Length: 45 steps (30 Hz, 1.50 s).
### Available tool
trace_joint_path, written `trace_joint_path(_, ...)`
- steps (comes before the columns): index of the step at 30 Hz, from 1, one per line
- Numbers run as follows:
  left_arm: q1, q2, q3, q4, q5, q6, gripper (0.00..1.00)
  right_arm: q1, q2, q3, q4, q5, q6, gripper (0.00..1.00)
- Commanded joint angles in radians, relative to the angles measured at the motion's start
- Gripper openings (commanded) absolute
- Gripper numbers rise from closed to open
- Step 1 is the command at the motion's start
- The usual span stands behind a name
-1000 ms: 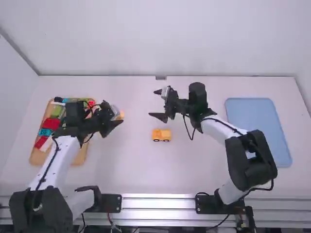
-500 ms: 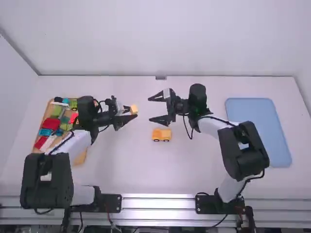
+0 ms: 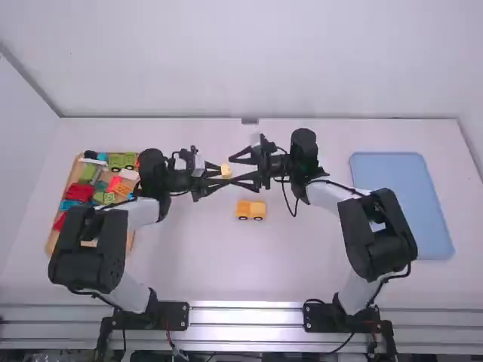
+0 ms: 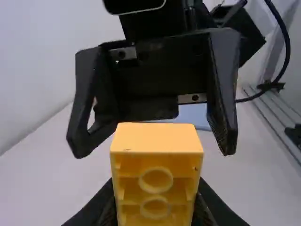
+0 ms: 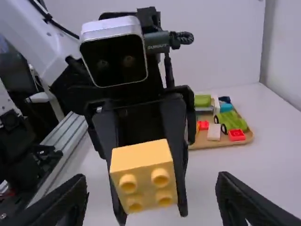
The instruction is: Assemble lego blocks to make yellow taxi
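Near the middle of the high view, my left gripper [image 3: 211, 172] is shut on a yellow block [image 3: 226, 171]. My right gripper [image 3: 243, 168] stands open there, its two fingers either side of the block's right end. In the left wrist view the left gripper [image 4: 156, 207] holds the yellow block [image 4: 156, 160], hollow underside showing. The right wrist view shows the block's [image 5: 143, 174] studs between the open fingers of my right gripper [image 5: 153, 202], apart from both. A yellow vehicle piece with dark wheels [image 3: 250, 210] stands on the table just below the grippers.
A wooden tray [image 3: 127, 243] of coloured blocks lies at the left, partly under the left arm; the tray [image 5: 225, 142] is also in the right wrist view. A blue tray [image 3: 400, 204] lies at the right of the white table [image 3: 226, 264].
My left gripper has moved right from beside the wooden tray to the middle, carrying the yellow block to the right gripper. The right gripper has closed partway and shifted only slightly.
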Motion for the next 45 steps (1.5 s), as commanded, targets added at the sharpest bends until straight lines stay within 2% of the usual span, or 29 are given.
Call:
trace_joint_path(1, -0.006, 0.006, -0.003, -0.004, 0.027, -0.019, 0.23, 0.000, 0.003, 0.034, 0.003, -0.010, -0.002, 0.68)
trace_joint_path(4, -0.005, 0.006, -0.003, -0.006, 0.027, -0.021, 0.23, 0.024, 0.003, 0.034, 0.004, -0.010, -0.021, 0.63)
trace_joint_path(9, -0.005, 0.006, -0.003, -0.006, 0.024, -0.018, 0.23, 0.038, 0.003, 0.034, 0.003, -0.003, -0.047, 0.59)
trace_joint_path(11, -0.005, 0.006, -0.003, -0.015, -0.002, -0.021, 0.23, 0.036, 0.003, 0.034, 0.003, -0.003, -0.047, 0.51)
trace_joint_path(15, -0.005, 0.006, -0.003, -0.029, -0.019, -0.021, 0.24, 0.037, 0.003, 0.034, 0.003, -0.002, -0.048, 0.45)
trace_joint_path(22, -0.005, 0.006, -0.003, -0.037, -0.019, -0.021, 0.27, 0.052, 0.003, 0.034, 0.006, -0.003, -0.073, 0.27)
trace_joint_path(24, -0.005, 0.006, -0.003, -0.036, -0.019, -0.021, 0.35, 0.049, 0.003, 0.034, 0.006, -0.002, -0.074, 0.15)
trace_joint_path(25, -0.005, 0.006, -0.003, -0.036, -0.019, -0.021, 0.35, 0.049, 0.003, 0.034, 0.006, -0.002, -0.074, 0.13)
trace_joint_path(26, -0.005, 0.006, -0.003, -0.036, -0.019, -0.021, 0.40, 0.049, 0.003, 0.034, 0.006, -0.002, -0.074, 0.08)
trace_joint_path(27, -0.005, 0.006, -0.003, -0.036, -0.019, -0.020, 0.52, 0.051, 0.003, 0.034, 0.011, -0.002, -0.073, 0.08)
trace_joint_path(28, -0.005, 0.006, -0.003, -0.036, -0.020, -0.021, 0.70, 0.051, 0.003, 0.034, 0.023, -0.001, -0.073, 0.07)
trace_joint_path(29, -0.005, 0.006, -0.003, -0.036, -0.020, -0.021, 0.76, 0.051, 0.003, 0.034, 0.029, 0.000, -0.072, 0.07)
trace_joint_path(30, -0.005, 0.006, -0.003, -0.036, -0.020, -0.020, 0.90, 0.047, 0.003, 0.034, 0.039, 0.017, -0.061, 0.07)
trace_joint_path(31, -0.005, 0.006, -0.003, -0.036, -0.020, -0.021, 0.99, 0.043, 0.003, 0.034, 0.047, 0.045, -0.062, 0.07)
trace_joint_path(36, -0.005, 0.006, -0.003, -0.080, -0.082, -0.021, 0.99, 0.024, -0.003, 0.034, 0.019, 0.287, -0.061, 0.04)
trace_joint_path(37, -0.005, 0.006, -0.003, -0.080, -0.082, -0.021, 0.99, 0.024, -0.003, 0.034, 0.019, 0.287, -0.061, 0.04)
trace_joint_path(45, -0.005, 0.005, 0.029, -0.462, -0.538, 0.053, 0.99, -0.040, -0.115, 0.034, -0.336, 0.670, -0.156, 0.02)
